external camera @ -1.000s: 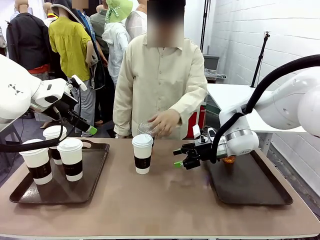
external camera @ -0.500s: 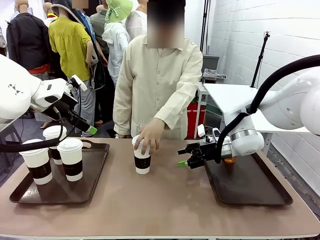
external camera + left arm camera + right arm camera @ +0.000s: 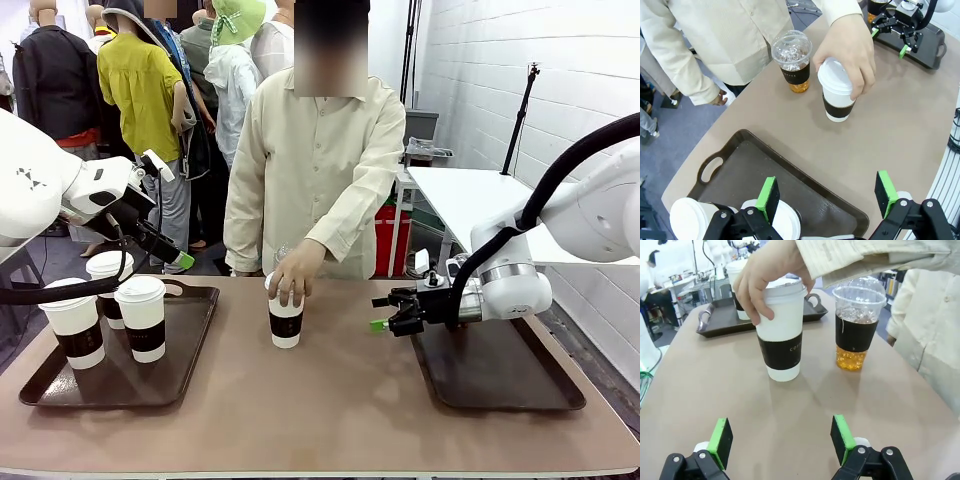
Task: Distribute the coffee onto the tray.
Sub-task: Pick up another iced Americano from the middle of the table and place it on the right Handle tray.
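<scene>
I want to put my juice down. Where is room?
Most room: the near table between the left tray and the right tray, in front of the paper cup. The right tray's near half is bare too. Crowded: the left tray's three cups, and the far middle, where a hand holds the paper cup beside the clear cup.

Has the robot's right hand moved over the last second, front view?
Yes. The right hand has drawn back toward picture right, closer to the left edge of the dark brown plastic tray, which has stayed put.
</scene>
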`<state>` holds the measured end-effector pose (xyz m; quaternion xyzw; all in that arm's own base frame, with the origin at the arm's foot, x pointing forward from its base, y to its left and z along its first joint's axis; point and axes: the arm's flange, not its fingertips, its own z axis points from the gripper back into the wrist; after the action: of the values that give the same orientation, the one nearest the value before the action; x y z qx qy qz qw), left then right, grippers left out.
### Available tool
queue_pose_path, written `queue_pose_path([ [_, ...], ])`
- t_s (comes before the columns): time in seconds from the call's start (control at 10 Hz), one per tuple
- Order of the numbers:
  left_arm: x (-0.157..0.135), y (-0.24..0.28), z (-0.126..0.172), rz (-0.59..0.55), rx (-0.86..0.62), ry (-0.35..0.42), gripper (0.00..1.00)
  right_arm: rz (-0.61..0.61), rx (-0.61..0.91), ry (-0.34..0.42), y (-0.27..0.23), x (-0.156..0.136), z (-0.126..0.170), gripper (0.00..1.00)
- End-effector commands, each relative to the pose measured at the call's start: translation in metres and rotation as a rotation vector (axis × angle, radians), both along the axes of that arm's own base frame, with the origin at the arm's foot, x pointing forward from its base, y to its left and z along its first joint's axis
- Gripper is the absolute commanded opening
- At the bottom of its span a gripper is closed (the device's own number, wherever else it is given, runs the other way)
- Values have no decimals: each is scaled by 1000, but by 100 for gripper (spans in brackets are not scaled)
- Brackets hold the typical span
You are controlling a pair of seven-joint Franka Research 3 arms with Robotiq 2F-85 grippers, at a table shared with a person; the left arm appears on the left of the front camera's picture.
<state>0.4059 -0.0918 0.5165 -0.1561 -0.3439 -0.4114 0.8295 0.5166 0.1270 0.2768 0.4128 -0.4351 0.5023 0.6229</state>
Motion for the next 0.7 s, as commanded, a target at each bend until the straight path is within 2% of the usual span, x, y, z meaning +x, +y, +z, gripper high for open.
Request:
queue_pose_path([
  [0.0,1,2,-2,-10,-12,2,100,-18,33,-24,1,-9,-2,100],
  [0.6,1,2,-2,-10,-12,2,100,-8,12,2,0,-3,-1,100],
])
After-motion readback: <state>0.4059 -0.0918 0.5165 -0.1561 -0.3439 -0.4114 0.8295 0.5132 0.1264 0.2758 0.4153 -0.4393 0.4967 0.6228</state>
